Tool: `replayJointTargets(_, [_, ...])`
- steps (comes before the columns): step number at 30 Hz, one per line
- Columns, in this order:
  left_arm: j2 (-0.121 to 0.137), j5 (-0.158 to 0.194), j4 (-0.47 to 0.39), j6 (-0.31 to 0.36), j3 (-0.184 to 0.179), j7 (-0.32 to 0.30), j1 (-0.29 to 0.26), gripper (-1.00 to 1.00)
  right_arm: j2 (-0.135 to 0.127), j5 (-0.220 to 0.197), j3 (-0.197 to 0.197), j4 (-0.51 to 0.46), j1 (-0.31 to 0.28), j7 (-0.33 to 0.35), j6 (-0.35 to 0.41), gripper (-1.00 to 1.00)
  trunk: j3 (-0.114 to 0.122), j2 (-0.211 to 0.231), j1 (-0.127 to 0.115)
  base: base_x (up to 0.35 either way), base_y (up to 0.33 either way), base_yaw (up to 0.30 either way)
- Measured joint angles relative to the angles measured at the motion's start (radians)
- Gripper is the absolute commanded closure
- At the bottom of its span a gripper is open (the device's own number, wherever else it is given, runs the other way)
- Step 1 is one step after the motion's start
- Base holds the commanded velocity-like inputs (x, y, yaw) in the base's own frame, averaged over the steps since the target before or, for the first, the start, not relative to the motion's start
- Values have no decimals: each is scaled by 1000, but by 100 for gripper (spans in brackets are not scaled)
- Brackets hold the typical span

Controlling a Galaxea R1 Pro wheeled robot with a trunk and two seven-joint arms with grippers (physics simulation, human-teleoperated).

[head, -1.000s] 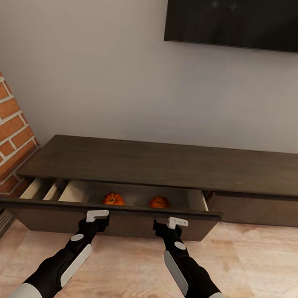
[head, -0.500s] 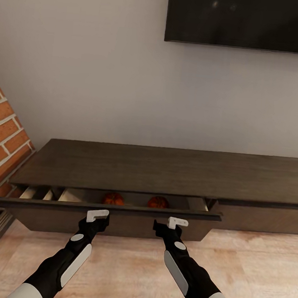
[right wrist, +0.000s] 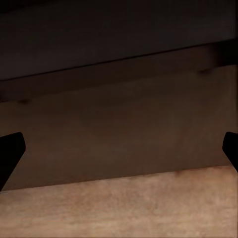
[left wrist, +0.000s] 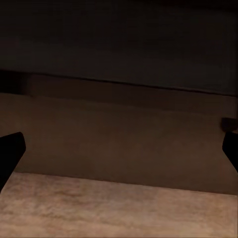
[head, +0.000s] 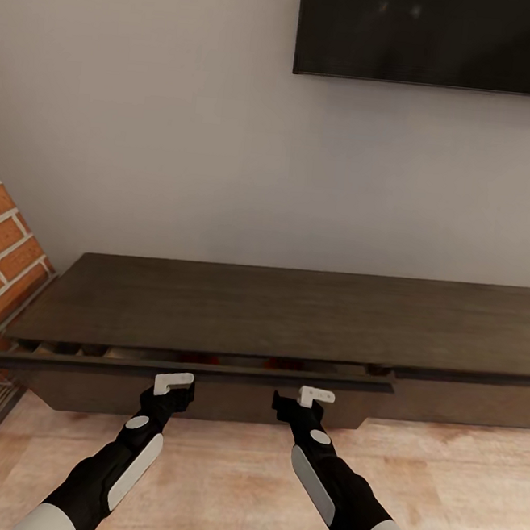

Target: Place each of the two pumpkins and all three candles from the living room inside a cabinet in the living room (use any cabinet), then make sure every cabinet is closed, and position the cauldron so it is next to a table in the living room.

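Pushing against the cabinet (head: 212, 308) drawer (head: 196, 396), now nearly closed: both spread-fingered tools (head: 174, 383) (head: 315, 396).

black tv (head: 437, 37) on grey wall (head: 189, 128), brick fireplace (head: 2, 260), plank floor (head: 454, 494).

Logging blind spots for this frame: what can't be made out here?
- Drawer contents, head view: the gap is a dark sliver under the cabinet top.
- Cabinet's right end, head view: cut off by the picture edge.
- Whether either pincer touches the drawer front, wrist views: too dim to tell.
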Motion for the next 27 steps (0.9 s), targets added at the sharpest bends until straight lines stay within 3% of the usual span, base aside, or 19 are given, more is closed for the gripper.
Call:
replayJointTargets(21, [0, 6, -1, -1, -1, 2, 3, -100, 1, 0, 0, 0, 0, 0, 0, -100, 0, 0, 0, 93, 0, 0])
replayJointTargets(27, [-1, -2, -2, -1, 0, -1, 0, -100, 1, 0, 0, 0, 0, 0, 0, -100, 0, 0, 1, -138, 0, 0])
